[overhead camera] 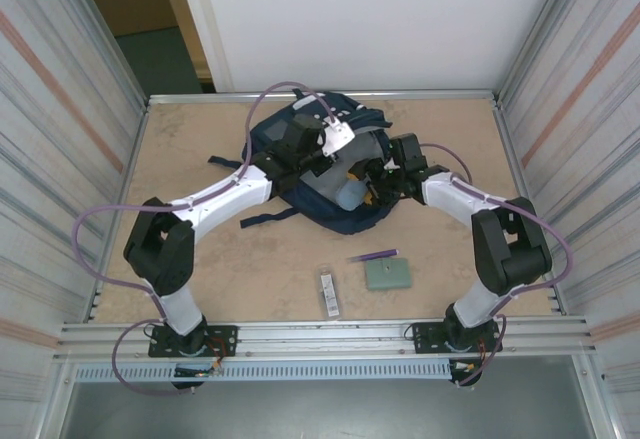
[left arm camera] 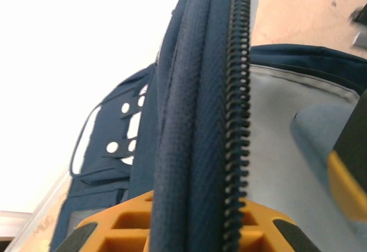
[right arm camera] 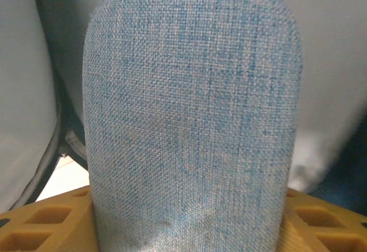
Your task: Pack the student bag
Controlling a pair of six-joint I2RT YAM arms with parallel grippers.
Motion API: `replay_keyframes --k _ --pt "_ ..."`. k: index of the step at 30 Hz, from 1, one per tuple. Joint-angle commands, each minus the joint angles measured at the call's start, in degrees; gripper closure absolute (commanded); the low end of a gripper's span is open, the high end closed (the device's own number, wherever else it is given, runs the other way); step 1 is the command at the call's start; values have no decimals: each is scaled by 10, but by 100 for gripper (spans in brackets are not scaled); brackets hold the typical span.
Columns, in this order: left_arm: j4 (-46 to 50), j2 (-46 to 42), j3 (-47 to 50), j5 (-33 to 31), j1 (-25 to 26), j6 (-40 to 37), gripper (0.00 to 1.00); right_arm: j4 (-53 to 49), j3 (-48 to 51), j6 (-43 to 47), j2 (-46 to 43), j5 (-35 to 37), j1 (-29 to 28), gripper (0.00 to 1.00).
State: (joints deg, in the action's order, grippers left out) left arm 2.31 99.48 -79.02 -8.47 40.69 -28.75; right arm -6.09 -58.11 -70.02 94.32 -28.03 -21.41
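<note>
**Holding the mouth open for loading**

Left pincer (left arm camera: 200,224) is clamped on the zipper rim of the student bag (overhead camera: 268,131), mid-counter (overhead camera: 200,289), likely keeping its opening wide. Right pincer (right arm camera: 189,223) grips a blue woven pouch (right arm camera: 192,108), apparently feeding it inside.

The desk (overhead camera: 260,269) middle is taken by the student bag (overhead camera: 345,221), its mouth blocked by a blue pouch (right arm camera: 192,120); the near left is unobstructed.
</note>
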Motion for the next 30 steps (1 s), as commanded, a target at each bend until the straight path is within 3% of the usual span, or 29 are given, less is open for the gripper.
replay_keyframes --k 1,7,11,16,21,24,30 --pt "-74 -55 -47 33 21 -12 100 33 -49 -18 32 24 -13 46" --pt "-107 -80 -27 61 26 42 100 81 -126 -63 127 56 -25 47" --pt "-135 -94 -3 68 30 61 100 79 -171 -81 192 118 -28 43" --pt "-182 -110 27 71 31 71 100 125 -220 -132 269 119 -28 30" --pt "-196 -106 38 49 30 52 100 118 -233 -123 268 99 -26 22" --pt "-205 -101 43 38 28 45 100 134 -205 -109 246 68 -17 24" --pt "-198 -104 39 52 15 52 100 154 -128 -79 196 15 -1 41"
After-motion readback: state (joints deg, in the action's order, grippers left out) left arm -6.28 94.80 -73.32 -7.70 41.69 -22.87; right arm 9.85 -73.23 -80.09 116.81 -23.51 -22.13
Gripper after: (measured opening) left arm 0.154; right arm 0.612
